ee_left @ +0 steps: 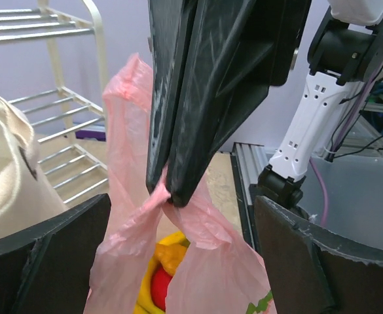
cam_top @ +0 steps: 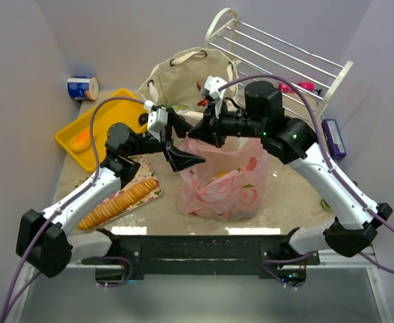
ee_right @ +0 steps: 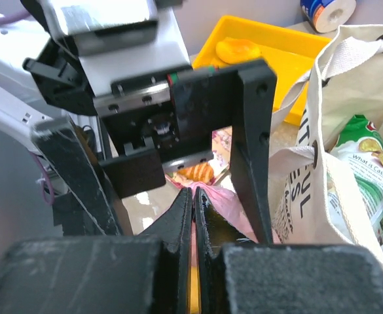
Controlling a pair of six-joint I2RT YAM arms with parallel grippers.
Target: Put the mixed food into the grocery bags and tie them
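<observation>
Mid-tying, the right gripper pinched one handle of the pink plastic bag; the wide-open left gripper likely needed to seize it.

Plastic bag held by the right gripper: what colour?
Plastic bag: translucent pink, clearest in the left wrist view.

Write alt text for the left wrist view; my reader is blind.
The shut right gripper pinches one handle of the pink plastic bag, between the fingers of the open left gripper. Inside it, yellow and red food shows; a cream tote and white rack lie beyond.
</observation>
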